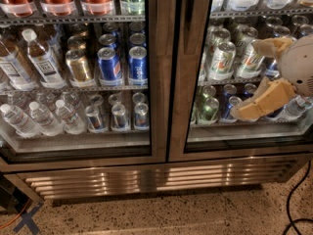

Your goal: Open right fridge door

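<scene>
**Fig. 1.** Two-door glass cooler, viewed from in front and slightly above. The right door (188, 82) is shut: its steel stile lies against that of the left door (159, 82), with only a dark seam between them, and its bottom rail sits just above the grille (146, 177). The pincer (247, 80) hangs in front of this door's glass, toward the door's outer side and well apart from the seam. Its two tan fingers (266, 102) are spread, one above the other, and pinch nothing (the cans (222, 58) seen in the gap stand behind the glass). Whether a finger touches the pane cannot be told. The spread stance suggests readiness to take an edge or a handle, though no handle shows on the door. As the doors are paired, the opening edge is probably at the seam, so the pull likely calls for a move toward it. There the left door's stile, hard against the right door, leaves little room for a finger. Below the door's outer corner a black cable (288, 207) lies on the floor (195, 214), possibly within the door's swing. Blue cans (110, 62) and water bottles (63, 116), beyond the seam behind the left door, obstruct nothing.
</scene>
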Motion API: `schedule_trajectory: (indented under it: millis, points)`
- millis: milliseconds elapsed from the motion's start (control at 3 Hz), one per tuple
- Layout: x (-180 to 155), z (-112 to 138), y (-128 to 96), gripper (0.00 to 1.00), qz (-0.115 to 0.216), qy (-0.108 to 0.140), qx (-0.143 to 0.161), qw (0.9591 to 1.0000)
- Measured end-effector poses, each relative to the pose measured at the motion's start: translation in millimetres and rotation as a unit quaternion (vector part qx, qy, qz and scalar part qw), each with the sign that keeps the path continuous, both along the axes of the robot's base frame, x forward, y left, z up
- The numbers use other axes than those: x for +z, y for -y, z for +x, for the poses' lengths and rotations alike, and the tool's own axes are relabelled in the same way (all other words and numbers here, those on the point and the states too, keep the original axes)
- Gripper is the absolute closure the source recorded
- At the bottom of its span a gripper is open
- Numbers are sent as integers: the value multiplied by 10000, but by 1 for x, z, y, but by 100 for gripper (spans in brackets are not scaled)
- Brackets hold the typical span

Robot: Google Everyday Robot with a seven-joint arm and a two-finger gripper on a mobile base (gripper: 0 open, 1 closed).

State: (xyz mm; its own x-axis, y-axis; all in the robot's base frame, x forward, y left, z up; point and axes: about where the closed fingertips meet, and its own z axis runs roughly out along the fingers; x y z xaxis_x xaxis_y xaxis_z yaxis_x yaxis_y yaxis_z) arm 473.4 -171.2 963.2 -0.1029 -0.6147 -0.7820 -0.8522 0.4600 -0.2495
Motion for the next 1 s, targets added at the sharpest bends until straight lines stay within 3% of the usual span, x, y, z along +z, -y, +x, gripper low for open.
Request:
schedule_trajectory:
  millis: [1000]
  points:
    - [-2,40,-30,0,583,207,942,9936]
